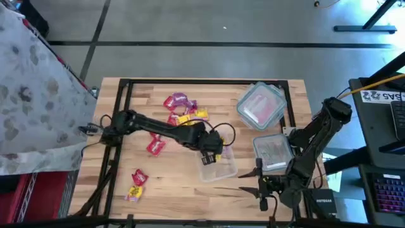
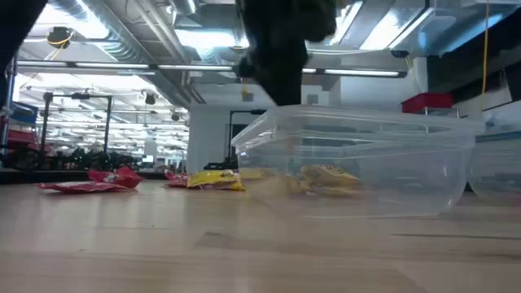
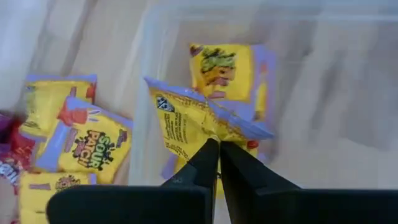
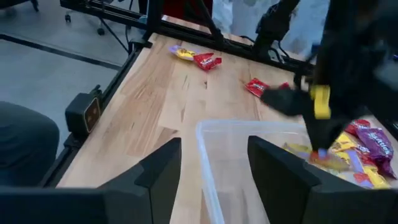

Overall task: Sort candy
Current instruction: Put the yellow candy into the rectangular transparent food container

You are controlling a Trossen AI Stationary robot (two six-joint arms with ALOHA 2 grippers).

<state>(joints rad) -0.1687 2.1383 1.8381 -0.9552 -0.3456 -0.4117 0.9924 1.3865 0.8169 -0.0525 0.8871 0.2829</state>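
Note:
A clear tub stands at the table's middle with yellow candy packets lying on its floor. My left gripper hangs over the tub's near-left part, shut on another yellow packet. More candy lies on the wood: a purple, red and yellow heap, a red packet, and a red and yellow pair. My right gripper waits open at the tub's right near side with nothing between its fingers. My left gripper pinches the yellow packet by an edge between its two fingertips. The fingers come from above, pointing down into the tub's opening. The packet hangs beyond the fingertips above the tub's floor; whether its lower end touches the floor cannot be told.
A lidded tub with red candy stands at the far right, and a second clear tub lies right of the middle one. Black frame rails run along the table's edges. Bare wood shows along the near side.

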